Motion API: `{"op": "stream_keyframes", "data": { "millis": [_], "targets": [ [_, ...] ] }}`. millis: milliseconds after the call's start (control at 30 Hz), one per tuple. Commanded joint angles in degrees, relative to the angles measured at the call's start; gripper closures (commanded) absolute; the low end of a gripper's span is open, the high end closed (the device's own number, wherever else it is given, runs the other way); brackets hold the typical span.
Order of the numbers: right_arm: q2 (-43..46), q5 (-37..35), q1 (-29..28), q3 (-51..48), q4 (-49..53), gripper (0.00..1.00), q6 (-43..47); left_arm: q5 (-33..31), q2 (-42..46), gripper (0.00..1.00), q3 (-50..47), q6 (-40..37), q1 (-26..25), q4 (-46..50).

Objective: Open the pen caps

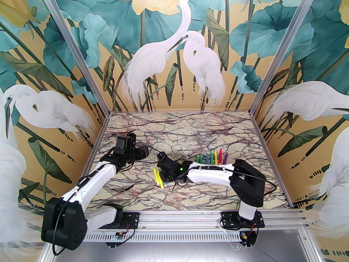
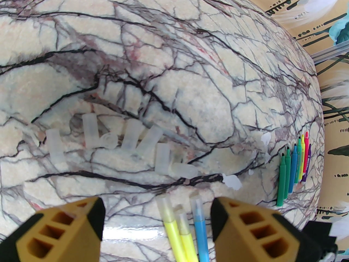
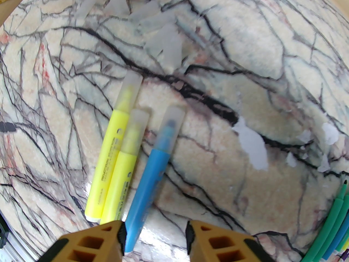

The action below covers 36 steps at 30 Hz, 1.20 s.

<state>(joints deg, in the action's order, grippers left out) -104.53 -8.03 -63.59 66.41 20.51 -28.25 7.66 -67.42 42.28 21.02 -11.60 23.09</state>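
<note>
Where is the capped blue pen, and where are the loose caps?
blue pen [image 3: 148, 179], right wrist view, middle of its blue body.
loose caps [image 2: 131, 135], left wrist view, middle cap of the row.

High rear camera; close wrist cameras share three pens [image 3: 120, 170].

Tiny dark letters are running along the bodies of the two yellow pens [image 3: 107, 157]. They are looking too small and blurry, so no word, number or sign is coming out clear enough to read.
</note>
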Motion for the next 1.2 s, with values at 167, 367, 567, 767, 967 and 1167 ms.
{"op": "stream_keyframes", "data": {
  "millis": [167,367,567,767,967,1167],
  "targets": [
    [-4.5,3.4,-0.2,3.4,1.6,0.57,-1.1,-0.5,2.5,0.31,-1.4,0.5,0.6,-0.8],
    [-6.4,3.7,-0.1,4.4,2.2,0.58,-1.8,-1.1,3.3,0.31,-2.0,0.5,0.7,-0.9],
    [-8.4,3.0,-0.1,5.5,3.9,0.6,-2.5,-0.9,3.5,0.31,-2.5,0.5,0.7,-1.3],
    [-10.2,1.6,-0.1,6.9,6.4,0.64,-3.6,-0.6,4.4,0.3,-3.3,0.8,0.7,-2.0],
    [-10.8,-0.3,-0.1,7.1,8.4,0.7,-5.5,0.1,4.6,0.3,-3.3,0.9,0.7,-2.6],
    [-8.8,-1.2,-0.1,4.3,6.6,0.78,-7.3,1.6,4.8,0.29,-3.2,0.9,0.7,-3.1]
  ]
}}
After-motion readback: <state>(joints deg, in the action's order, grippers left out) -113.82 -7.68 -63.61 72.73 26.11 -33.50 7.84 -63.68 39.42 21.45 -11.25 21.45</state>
